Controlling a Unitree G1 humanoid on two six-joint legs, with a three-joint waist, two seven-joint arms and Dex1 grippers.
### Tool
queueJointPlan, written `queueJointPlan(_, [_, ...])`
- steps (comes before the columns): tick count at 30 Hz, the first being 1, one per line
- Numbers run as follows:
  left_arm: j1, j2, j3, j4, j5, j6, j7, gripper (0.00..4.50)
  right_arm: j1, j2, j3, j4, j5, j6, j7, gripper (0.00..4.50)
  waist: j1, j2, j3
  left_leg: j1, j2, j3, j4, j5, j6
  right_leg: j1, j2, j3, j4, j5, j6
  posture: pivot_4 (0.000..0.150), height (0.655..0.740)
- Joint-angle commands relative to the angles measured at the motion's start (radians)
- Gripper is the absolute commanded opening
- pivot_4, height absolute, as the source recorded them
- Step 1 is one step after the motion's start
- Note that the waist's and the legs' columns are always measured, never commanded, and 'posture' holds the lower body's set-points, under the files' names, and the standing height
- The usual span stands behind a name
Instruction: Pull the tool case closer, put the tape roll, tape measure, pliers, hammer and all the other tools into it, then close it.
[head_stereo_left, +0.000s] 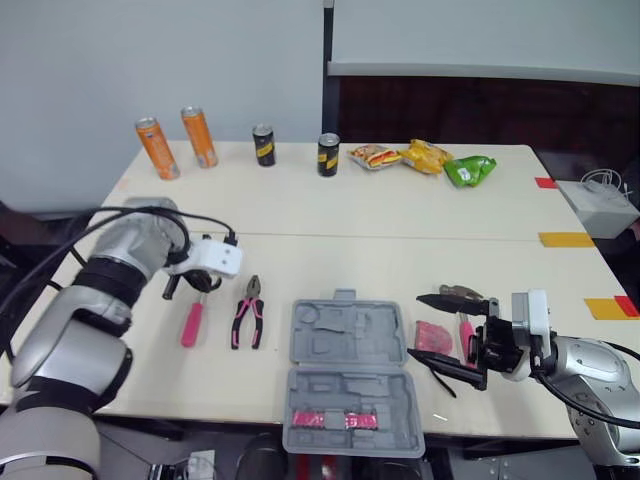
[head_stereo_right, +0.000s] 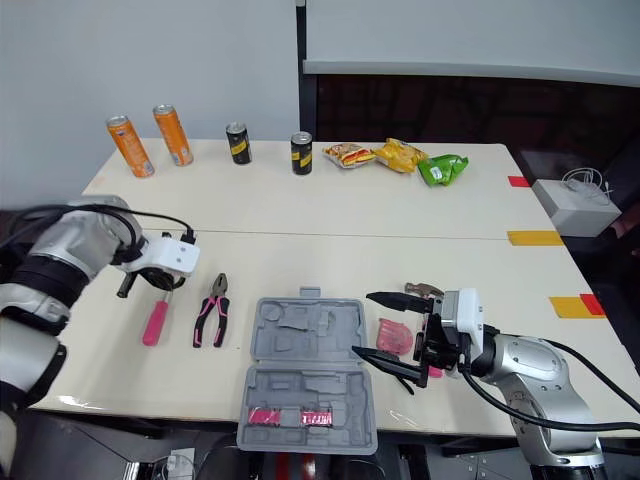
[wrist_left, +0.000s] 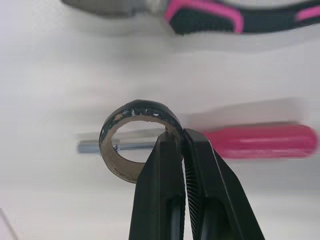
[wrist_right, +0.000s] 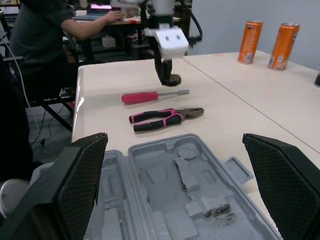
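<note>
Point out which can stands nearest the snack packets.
The black can at the row's right end, beside the snack packets; the other black can and both orange cans stand farther left.

The right gripper (wrist_right: 173, 142) is shown with its two fingers spread wide apart, one on either side of the open grey tool case (wrist_right: 170, 200). The case is laid on the table (wrist_right: 235, 107). Just beyond the case, the pliers (wrist_right: 165, 118) are laid flat, and beyond them the red-handled screwdriver (wrist_right: 150, 96). The left gripper (wrist_right: 166, 80) is positioned near the screwdriver's metal shaft, with the tape roll (wrist_right: 175, 80) clamped at its fingertips. An orange can (wrist_right: 249, 42) and a second orange can (wrist_right: 282, 46) are stood upright, well apart from the tools. A person (wrist_right: 45, 30) is seated at a desk behind the table.
</note>
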Motion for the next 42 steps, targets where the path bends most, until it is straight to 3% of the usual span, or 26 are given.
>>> queueJointPlan(1, [0.000,0.063,-0.011,-0.262,-0.151,0.131,-0.096,0.03,0.038,-0.011,-0.050,-0.071,0.012,-0.017,-0.016,4.50,0.002,0.000,0.000,0.000,0.000,0.000,0.000,0.000,0.000,0.000,0.000,0.000,0.000,0.000,0.000,0.150,0.7400])
queueJointPlan(5, [-0.039,0.079,-0.086,-0.420,-0.260,0.244,-0.096,0.03,0.100,-0.009,-0.088,-0.118,0.006,-0.022,-0.049,4.50,-0.001,0.002,0.001,0.001,0.000,0.002,-0.002,-0.001,0.000,-0.001,0.000,0.000,0.000,-0.001,0.000,0.150,0.7400])
queueJointPlan(8, [-0.077,0.014,-0.138,-0.442,-0.269,0.283,-0.096,0.03,0.157,-0.004,-0.118,-0.159,-0.001,-0.028,-0.077,4.50,-0.004,0.002,0.001,0.001,0.000,0.002,-0.002,0.000,-0.001,-0.001,0.000,0.000,0.000,-0.002,0.000,0.150,0.7400])
queueJointPlan(17, [-0.097,-0.165,-0.227,-0.381,-0.184,0.253,-0.096,0.03,0.272,-0.002,-0.154,-0.226,-0.021,-0.056,-0.115,4.50,-0.010,0.002,0.001,0.001,0.000,0.002,-0.002,0.000,-0.001,0.000,0.001,0.001,0.000,-0.001,0.001,0.150,0.7400])
queueJointPlan(42, [-0.050,-0.361,-0.292,-0.156,-0.003,0.150,-0.033,0.03,0.197,-0.049,-0.127,-0.145,-0.045,-0.083,-0.064,4.50,-0.007,0.003,0.000,-0.001,-0.001,-0.001,-0.001,0.000,0.000,0.001,0.001,-0.001,-0.001,-0.002,0.003,0.150,0.7400])
